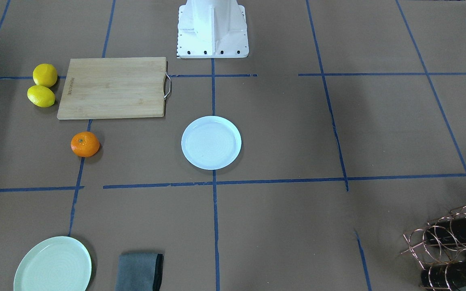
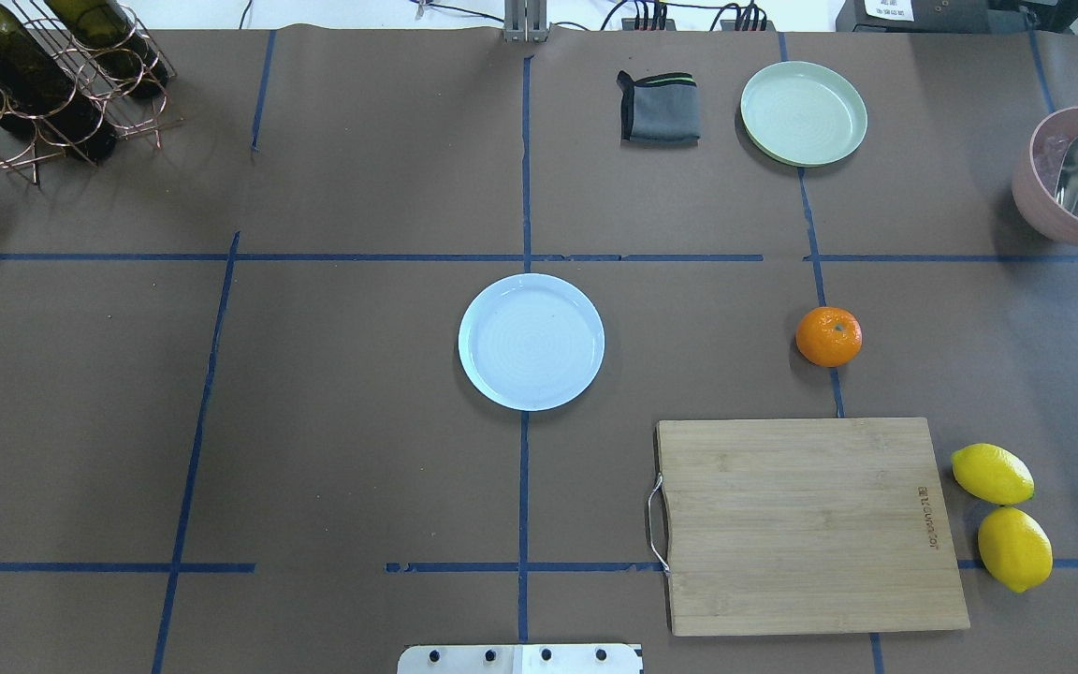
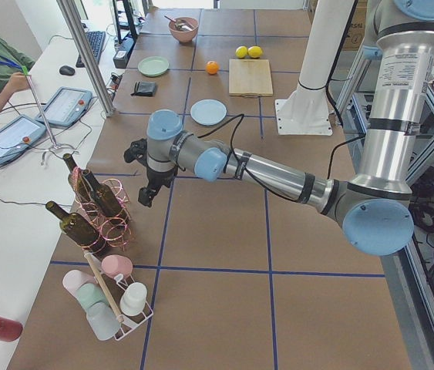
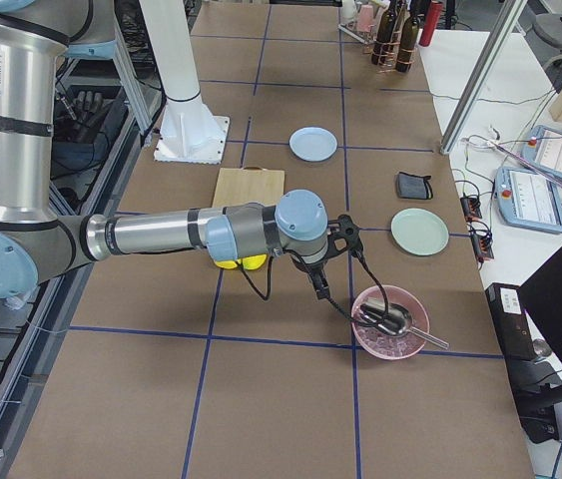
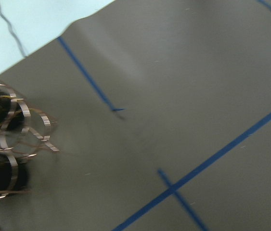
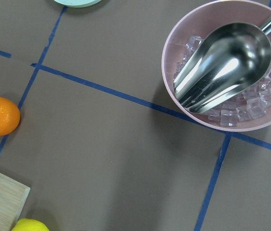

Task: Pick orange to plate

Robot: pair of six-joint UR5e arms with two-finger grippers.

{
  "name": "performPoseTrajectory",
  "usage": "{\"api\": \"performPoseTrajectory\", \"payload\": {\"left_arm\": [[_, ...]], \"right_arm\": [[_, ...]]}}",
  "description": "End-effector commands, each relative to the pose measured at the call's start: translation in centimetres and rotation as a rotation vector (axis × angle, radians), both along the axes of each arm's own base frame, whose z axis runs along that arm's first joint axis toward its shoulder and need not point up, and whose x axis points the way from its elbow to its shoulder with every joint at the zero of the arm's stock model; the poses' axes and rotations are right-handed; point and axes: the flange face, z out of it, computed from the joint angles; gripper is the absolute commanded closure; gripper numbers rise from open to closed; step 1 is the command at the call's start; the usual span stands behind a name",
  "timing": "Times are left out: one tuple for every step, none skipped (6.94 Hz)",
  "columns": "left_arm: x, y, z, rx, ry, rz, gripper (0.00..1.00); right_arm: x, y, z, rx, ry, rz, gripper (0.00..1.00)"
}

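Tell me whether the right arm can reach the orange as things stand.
Probably yes. The orange sits alone on bare table, clear of the cutting board, with nothing over it, and the right gripper hangs on that side, near the pink bowl.

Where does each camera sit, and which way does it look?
Front-facing: across the table, facing the robot's base, steeply down.
Overhead: behind the robot, looking forward and down; base edge shows.
Exterior left: table's end; left arm near.
Exterior right: other end; right arm near.
Left wrist: down at bottle rack; no body.
Right wrist: down at pink bowl; no body.
Front-facing and overhead share the orange and plate.
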Motion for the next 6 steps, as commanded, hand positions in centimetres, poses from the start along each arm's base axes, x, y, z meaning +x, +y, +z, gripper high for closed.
{"api": "performPoseTrajectory", "payload": {"left_arm": [[-8.0,4.2,9.1,-0.239,0.021,-0.114,0.00],[-8.4,6.9,11.4,-0.291,0.016,-0.124,0.00],[-8.4,8.8,13.2,-0.354,0.010,-0.126,0.00],[-8.4,8.8,12.7,-0.352,0.009,-0.129,0.00],[-8.4,8.7,12.5,-0.348,0.008,-0.130,0.00],[-8.4,8.4,12.3,-0.344,0.008,-0.133,0.00]], "right_arm": [[-0.9,-0.5,-0.5,0.046,0.038,0.005,0.00],[-2.9,-1.6,-1.6,0.036,0.061,0.001,0.00],[-5.9,-3.0,-3.7,0.016,0.081,0.007,0.00],[-11.7,-4.9,-6.6,-0.026,0.090,0.006,0.00],[-18.2,-5.5,-8.7,-0.045,0.119,0.021,0.00],[-22.8,-4.8,-9.4,-0.033,0.138,0.066,0.00]]}}
